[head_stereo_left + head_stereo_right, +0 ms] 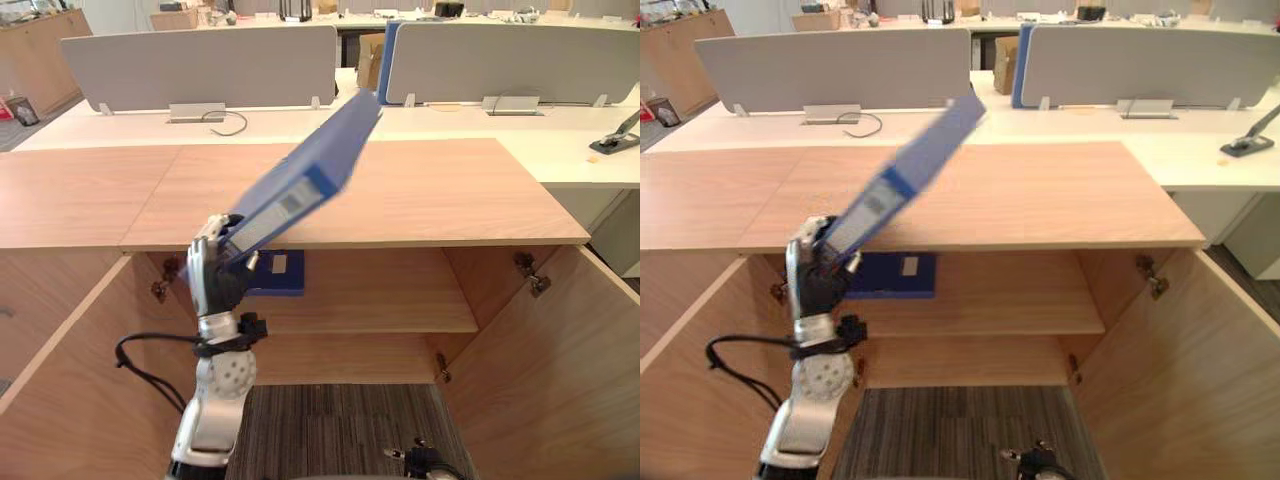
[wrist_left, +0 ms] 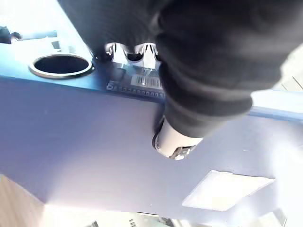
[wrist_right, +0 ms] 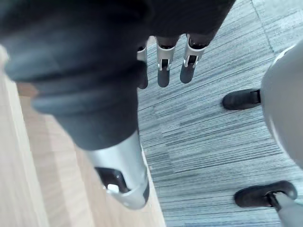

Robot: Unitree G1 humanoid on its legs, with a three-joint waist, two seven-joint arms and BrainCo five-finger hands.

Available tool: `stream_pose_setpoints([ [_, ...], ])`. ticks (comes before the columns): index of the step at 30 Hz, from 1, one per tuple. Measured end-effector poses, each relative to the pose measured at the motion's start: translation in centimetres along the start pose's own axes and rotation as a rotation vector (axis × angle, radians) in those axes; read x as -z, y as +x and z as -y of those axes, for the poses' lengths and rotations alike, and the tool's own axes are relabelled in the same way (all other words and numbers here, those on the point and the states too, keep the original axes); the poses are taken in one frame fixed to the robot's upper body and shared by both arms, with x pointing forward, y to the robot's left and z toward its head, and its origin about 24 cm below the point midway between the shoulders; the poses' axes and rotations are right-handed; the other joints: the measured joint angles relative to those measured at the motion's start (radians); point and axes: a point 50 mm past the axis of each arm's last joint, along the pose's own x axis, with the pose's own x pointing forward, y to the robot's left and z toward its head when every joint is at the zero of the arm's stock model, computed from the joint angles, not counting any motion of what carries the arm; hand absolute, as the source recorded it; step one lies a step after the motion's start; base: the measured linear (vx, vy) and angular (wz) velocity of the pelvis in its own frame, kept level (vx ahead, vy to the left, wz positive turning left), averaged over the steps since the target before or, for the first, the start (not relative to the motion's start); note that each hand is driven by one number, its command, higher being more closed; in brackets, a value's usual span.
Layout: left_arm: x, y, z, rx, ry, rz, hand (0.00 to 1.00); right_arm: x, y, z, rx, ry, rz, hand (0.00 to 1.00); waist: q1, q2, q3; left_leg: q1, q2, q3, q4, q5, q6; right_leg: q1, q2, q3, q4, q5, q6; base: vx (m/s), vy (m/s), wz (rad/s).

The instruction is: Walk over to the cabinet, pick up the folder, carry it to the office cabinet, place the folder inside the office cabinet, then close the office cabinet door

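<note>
My left hand (image 1: 210, 265) is shut on the lower end of a blue folder (image 1: 300, 190), in front of the open wooden office cabinet (image 1: 430, 190). The folder tilts up and to the right, its top end high above the cabinet top. In the left wrist view the thumb (image 2: 175, 137) presses the folder's flat cover (image 2: 85, 137), below the spine with its ring hole (image 2: 61, 66). A second blue folder (image 1: 280, 275) lies on the upper shelf (image 1: 390, 305) just behind my hand. My right hand (image 3: 163, 71) hangs open over grey carpet, holding nothing.
Both cabinet doors stand wide open, the left door (image 1: 60, 400) and the right door (image 1: 570, 360) flanking the opening. White desks with grey dividers (image 1: 200, 65) stand behind the cabinet. A dark desk tool (image 1: 615, 135) lies at the far right.
</note>
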Motion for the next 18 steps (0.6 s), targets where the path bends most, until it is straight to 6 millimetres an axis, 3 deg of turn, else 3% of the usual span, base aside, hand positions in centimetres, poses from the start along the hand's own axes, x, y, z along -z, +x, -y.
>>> stream_pose_setpoints([
  [1, 0.1, -0.2, -0.5, -0.003, -0.083, -0.029, 1.0, -0.3, 0.0, 0.0, -0.003, 0.019, 0.021, 0.0, 0.001, 0.005, -0.001, 0.0, 0.002, 0.0, 0.0, -0.001, -0.001, -0.002, 0.002, 0.001, 0.002, 0.0, 0.0, -0.08, 0.003, -0.1],
  [2, 0.6, -0.6, -1.9, -0.032, -0.294, -0.113, 1.0, -1.4, -0.2, -0.2, -0.019, 0.052, 0.084, 0.0, 0.0, 0.013, 0.0, 0.001, 0.007, 0.001, -0.001, -0.002, -0.002, -0.007, 0.005, 0.007, 0.012, -0.001, 0.001, -0.09, 0.006, -0.07],
  [5, 1.2, -1.7, -4.8, -0.151, -0.531, -0.203, 1.0, -4.0, -1.0, -0.9, -0.061, 0.096, 0.235, 0.0, 0.001, 0.011, 0.0, 0.01, 0.013, 0.003, -0.005, -0.006, 0.0, -0.008, 0.01, 0.012, 0.027, -0.006, 0.003, -0.11, 0.007, -0.05],
  [10, 0.4, -2.5, -7.4, -0.282, -0.7, -0.175, 1.0, -8.9, -3.3, -1.7, -0.127, 0.155, 0.507, 0.0, 0.013, 0.006, -0.004, -0.019, 0.014, -0.003, -0.005, -0.001, -0.001, -0.037, 0.011, 0.011, 0.03, -0.014, 0.006, -0.06, 0.014, 0.03],
  [14, -0.1, -2.5, -7.6, -0.273, -0.742, -0.144, 1.0, -10.9, -5.2, -2.5, -0.177, 0.212, 0.63, 0.0, 0.017, 0.001, -0.008, -0.02, 0.013, -0.007, -0.001, 0.012, -0.007, -0.039, 0.011, 0.009, 0.037, -0.004, 0.006, 0.03, 0.001, 0.0],
  [18, -0.1, -2.6, -7.2, -0.26, -0.785, -0.145, 1.0, -14.6, -8.7, -3.2, -0.283, 0.301, 0.835, 0.0, 0.018, 0.0, -0.007, -0.02, 0.014, -0.007, 0.0, 0.011, -0.008, -0.039, 0.012, 0.009, 0.036, -0.004, 0.006, 0.02, 0.0, 0.0],
])
